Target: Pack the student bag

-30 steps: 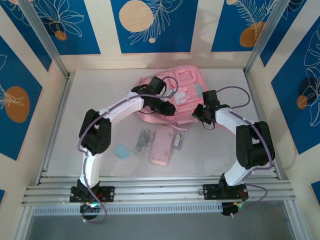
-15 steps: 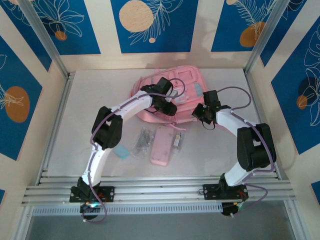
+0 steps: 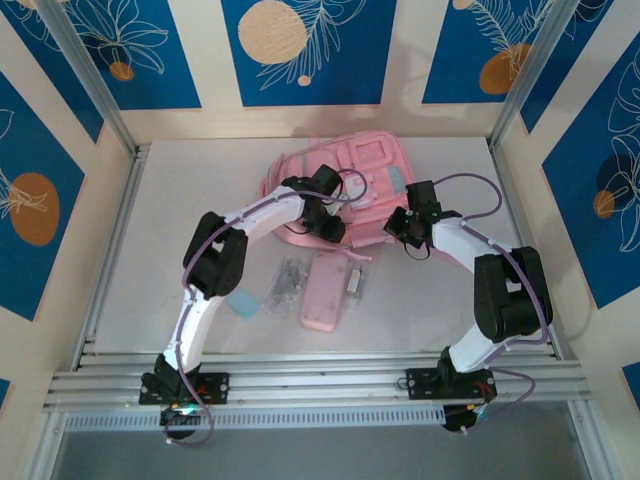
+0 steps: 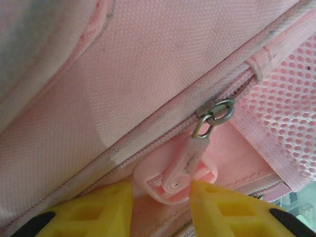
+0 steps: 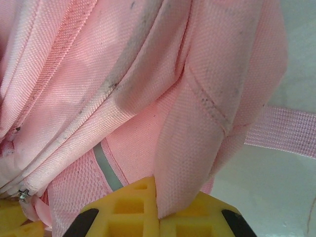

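I've brought the half-open left end effector point(image 4: 161, 190) astride the student bag point(image 3: 375, 160)'s zipper pull point(image 4: 174, 173), with the right end effector point(image 5: 158, 191) pinching its fabric, so unzipping looks next.

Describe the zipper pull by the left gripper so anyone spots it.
Find the large soft pink fabric backpack. On its zipper, between the left gripper's yellow fingers, sits a pink plastic tab. Unlike nearby cloth, it hangs from a metal ring.

Walls point(image 3: 300, 50): blue panels w/ white leaf sketches, orange + cream discs, cream strips btwn. Alu posts point(image 3: 90, 80) at corners. Pale grey tabletop point(image 3: 180, 250); alu rails point(image 3: 320, 385) along near edge.
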Tool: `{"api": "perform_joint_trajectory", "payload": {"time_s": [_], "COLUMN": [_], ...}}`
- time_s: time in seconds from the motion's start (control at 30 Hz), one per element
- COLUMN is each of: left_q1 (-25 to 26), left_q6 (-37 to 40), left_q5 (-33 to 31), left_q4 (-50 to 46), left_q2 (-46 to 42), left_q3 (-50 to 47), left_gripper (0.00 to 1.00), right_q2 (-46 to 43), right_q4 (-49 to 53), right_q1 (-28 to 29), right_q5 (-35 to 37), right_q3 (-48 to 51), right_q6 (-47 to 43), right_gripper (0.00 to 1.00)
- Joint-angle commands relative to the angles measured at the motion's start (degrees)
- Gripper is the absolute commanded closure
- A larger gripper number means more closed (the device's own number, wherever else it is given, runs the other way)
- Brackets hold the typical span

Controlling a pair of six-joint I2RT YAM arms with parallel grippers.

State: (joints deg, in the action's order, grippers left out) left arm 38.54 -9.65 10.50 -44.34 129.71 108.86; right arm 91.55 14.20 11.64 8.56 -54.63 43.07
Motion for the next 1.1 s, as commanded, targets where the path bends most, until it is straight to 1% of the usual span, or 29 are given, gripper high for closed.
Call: {"api": "perform_joint_trajectory", "payload": {"time_s": [0.0, 0.1, 0.2, 0.3, 0.37, 0.47, 0.6, 0.87, 0.97, 1.07], "left_q1": [0.17, -0.03, -0.21, -0.5, -1.04, -2.11, -2.36, -2.77, -3.52, -5.4], "left_q6": [-0.28, -1.25, -2.02, -2.35, -3.26, -5.16, -5.0, -3.41, -2.32, -1.8], "left_q5": [0.53, 0.85, 2.49, 3.35, 5.27, 8.35, 8.8, 9.42, 7.9, 6.22], "left_q4": [-2.6, -2.26, -1.76, -0.84, 0.32, 1.6, 1.96, 1.91, 0.5, -0.01], "left_q2": [3.08, 4.64, 6.09, 7.37, 7.98, 8.78, 8.48, 6.55, 5.55, 2.93], "left_q3": [4.14, 8.27, 11.91, 14.06, 14.06, 13.66, 12.83, 11.23, 9.82, 5.6], "left_gripper": [0.6, 0.58, 0.58, 0.61, 0.67, 0.82, 0.99, 1.0, 1.0, 1.0], "right_q2": [-1.96, -2.25, -2.16, -1.99, -1.99, -2.24, -2.93, -2.95, -2.78, -2.56], "right_q4": [-1.98, -1.98, -2.22, -2.5, -2.59, -2.42, -2.28, -2.29, -1.51, -0.93], "right_q1": [0.14, 0.21, 0.18, 0.19, 0.14, 0.18, -0.02, -0.7, -0.91, -1.9], "right_q5": [-0.74, -0.47, -0.73, -1.0, -1.09, -0.87, -0.3, -0.12, 1.43, 2.84], "right_q3": [-0.18, 0.13, 0.3, 0.46, 0.65, 1.01, 1.63, 1.83, 1.81, 2.07], "right_q6": [-0.45, -0.44, -0.44, -0.48, -0.57, -0.88, -1.14, -1.33, -1.23, -0.64], "right_gripper": [1.0, 1.0, 1.0, 1.0, 1.0, 1.0, 1.0, 1.0, 1.0, 1.0]}}
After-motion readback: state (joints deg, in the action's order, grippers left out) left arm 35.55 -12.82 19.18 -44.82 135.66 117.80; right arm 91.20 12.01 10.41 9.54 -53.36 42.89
